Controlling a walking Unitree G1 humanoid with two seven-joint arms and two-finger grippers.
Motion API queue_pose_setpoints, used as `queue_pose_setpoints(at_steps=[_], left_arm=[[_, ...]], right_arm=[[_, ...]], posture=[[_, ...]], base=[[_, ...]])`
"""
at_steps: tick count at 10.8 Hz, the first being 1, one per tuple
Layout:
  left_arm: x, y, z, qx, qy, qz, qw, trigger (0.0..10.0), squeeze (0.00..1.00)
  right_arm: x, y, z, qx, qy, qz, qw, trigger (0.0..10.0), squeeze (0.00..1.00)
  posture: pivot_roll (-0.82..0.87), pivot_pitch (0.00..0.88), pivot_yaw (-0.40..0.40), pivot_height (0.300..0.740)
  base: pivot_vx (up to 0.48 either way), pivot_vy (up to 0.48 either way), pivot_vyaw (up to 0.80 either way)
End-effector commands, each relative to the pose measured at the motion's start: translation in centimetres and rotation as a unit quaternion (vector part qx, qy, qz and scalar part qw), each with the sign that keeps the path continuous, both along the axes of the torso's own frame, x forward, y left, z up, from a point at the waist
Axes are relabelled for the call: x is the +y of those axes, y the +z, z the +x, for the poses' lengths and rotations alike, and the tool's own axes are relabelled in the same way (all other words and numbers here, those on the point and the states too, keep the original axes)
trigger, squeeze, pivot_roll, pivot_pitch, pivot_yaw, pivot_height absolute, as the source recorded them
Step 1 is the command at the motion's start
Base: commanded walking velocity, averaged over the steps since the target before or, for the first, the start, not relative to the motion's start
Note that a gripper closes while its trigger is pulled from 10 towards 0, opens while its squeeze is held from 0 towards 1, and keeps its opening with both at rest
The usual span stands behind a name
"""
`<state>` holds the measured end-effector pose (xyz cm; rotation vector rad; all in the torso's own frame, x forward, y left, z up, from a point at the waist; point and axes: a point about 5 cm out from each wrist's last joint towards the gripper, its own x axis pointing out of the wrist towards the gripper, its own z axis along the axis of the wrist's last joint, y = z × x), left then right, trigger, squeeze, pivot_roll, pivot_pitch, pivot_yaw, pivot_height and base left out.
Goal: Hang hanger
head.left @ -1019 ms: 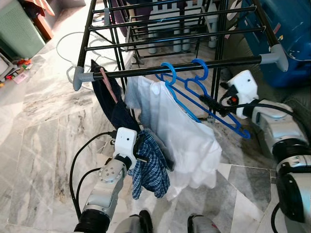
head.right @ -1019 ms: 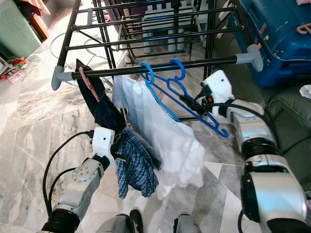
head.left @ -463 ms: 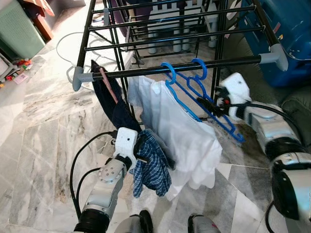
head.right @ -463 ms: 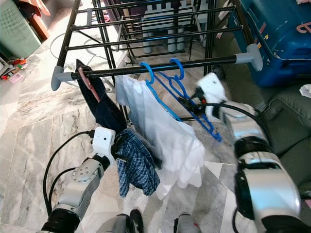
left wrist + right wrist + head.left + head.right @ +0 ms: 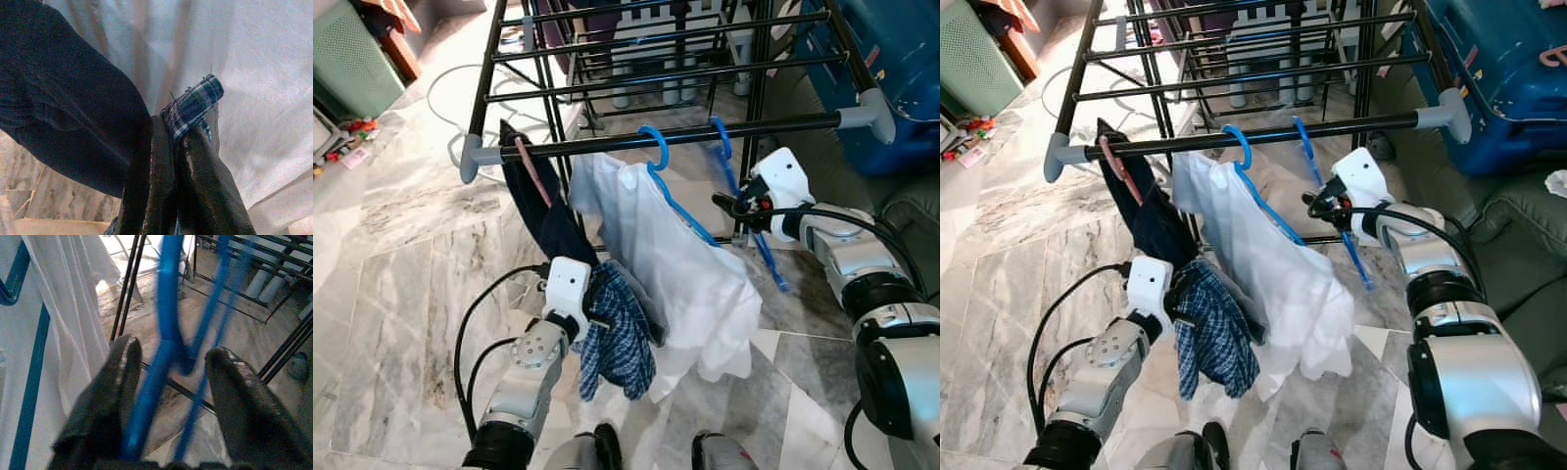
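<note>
From the head we look forward and down; both eye views share the drying rack (image 5: 666, 137). Our right wrist view sits close, apparently behind a blurred blue hanger (image 5: 164, 333); our left faces white cloth (image 5: 254, 73).

- The left gripper (image 5: 183, 142) has its two black fingers (image 5: 205, 181) pressed together on a fold of checked cloth (image 5: 193, 105).
- A dark garment (image 5: 73, 117) hangs just beside the fingers, touching them.
- A white shirt (image 5: 254, 73) hangs behind the cloth.
- A marble floor (image 5: 44, 196) shows under the dark garment.
</note>
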<state>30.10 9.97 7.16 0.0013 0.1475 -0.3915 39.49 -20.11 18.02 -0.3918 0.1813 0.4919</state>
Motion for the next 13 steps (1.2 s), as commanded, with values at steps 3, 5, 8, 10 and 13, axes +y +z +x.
queue_pose_setpoints(at_steps=[3,5,8,10,13], left_arm=[[0.4,-0.3,-0.2,0.007,0.002,0.008,1.000,10.0,0.00],[0.4,-0.3,-0.2,0.007,0.002,0.008,1.000,10.0,0.00],[0.3,-0.3,-0.2,0.007,-0.001,0.009,1.000,10.0,0.00],[0.1,-0.3,-0.1,0.008,-0.003,0.008,1.000,10.0,0.00],[-0.2,-0.3,0.0,0.008,-0.004,0.006,1.000,10.0,0.00]], right_arm=[[0.3,0.3,0.4,-0.001,-0.012,-0.006,1.000,0.0,0.00],[0.3,0.4,0.4,-0.007,-0.020,-0.005,1.000,0.0,0.00],[0.0,0.4,0.3,-0.014,-0.021,-0.013,1.000,0.0,0.00],[-0.6,0.5,0.1,-0.022,-0.019,-0.020,0.999,0.0,0.00],[-1.2,1.0,0.0,-0.044,-0.022,-0.026,0.998,0.0,0.00]], posture=[[-0.22,0.190,0.150,0.740],[-0.22,0.190,0.152,0.740],[-0.23,0.189,0.154,0.740],[-0.23,0.189,0.152,0.740],[-0.24,0.185,0.150,0.740]], base=[[0.000,0.000,0.00],[0.000,0.000,0.00],[0.000,0.000,0.00],[0.000,0.000,0.00],[0.000,0.000,0.00]])
